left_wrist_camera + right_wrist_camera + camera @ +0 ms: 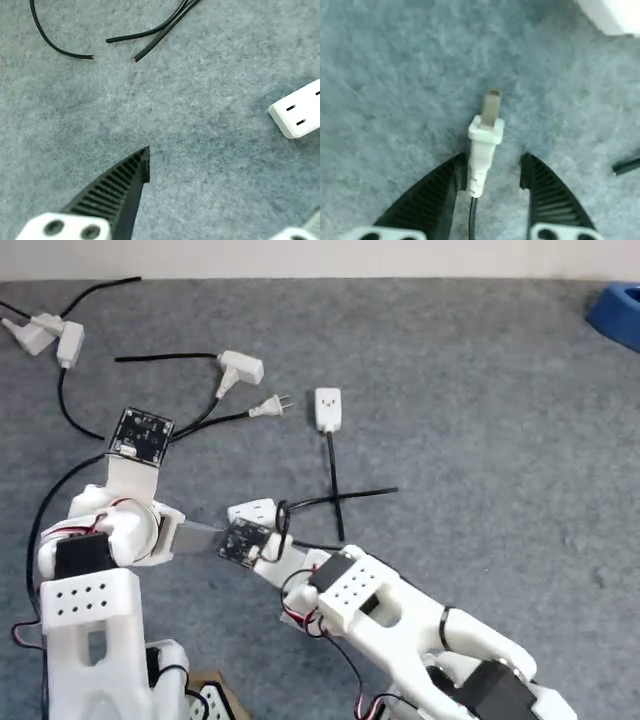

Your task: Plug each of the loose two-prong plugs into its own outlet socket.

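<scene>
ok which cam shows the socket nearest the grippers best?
Left wrist view: the socket faces the camera, both slots clear. High view has it small, slots hard to read. Right wrist view catches a white corner, probably the same socket.

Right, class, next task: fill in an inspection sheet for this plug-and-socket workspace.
Surface: grey carpet.
Job's things: two-prong plug inside the right gripper; second plug lying beside a white outlet socket, not plugged in.
Clutter: blue object at the carpet's far edge.
Grippers: right gripper open, one finger touching the two-prong plug; left gripper open, empty.
Cables: black cables loose, crossing on the carpet.
Surroundings: pale strip beyond the carpet.
</scene>
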Controlling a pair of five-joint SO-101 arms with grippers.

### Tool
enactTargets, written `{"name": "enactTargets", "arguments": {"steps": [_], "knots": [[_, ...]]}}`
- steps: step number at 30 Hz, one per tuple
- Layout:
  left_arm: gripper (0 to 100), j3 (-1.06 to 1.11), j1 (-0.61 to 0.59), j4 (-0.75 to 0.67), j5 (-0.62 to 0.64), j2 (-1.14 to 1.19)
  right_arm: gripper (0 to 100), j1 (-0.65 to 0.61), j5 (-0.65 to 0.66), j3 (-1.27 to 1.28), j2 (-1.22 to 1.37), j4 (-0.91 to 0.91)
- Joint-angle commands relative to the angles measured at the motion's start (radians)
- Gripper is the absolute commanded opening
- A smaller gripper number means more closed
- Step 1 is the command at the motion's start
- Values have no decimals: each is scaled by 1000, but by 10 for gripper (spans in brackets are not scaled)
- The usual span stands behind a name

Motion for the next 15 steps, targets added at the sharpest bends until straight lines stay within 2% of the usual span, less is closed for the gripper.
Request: {"name": "enactTargets", "arguments": {"steps": [1, 6, 9, 15], "knots": [[500, -38, -12, -17, -11, -13, 199, 30, 37, -19, 71, 1], [500, -35, -10, -17, -11, -13, 176, 145, 68, -31, 39, 44], [500, -25, -8, -17, -11, -13, 5, 211, 86, -48, 13, 42], [500, -25, -7, -17, -9, -13, 8, 225, 75, -53, -28, 42]]}}
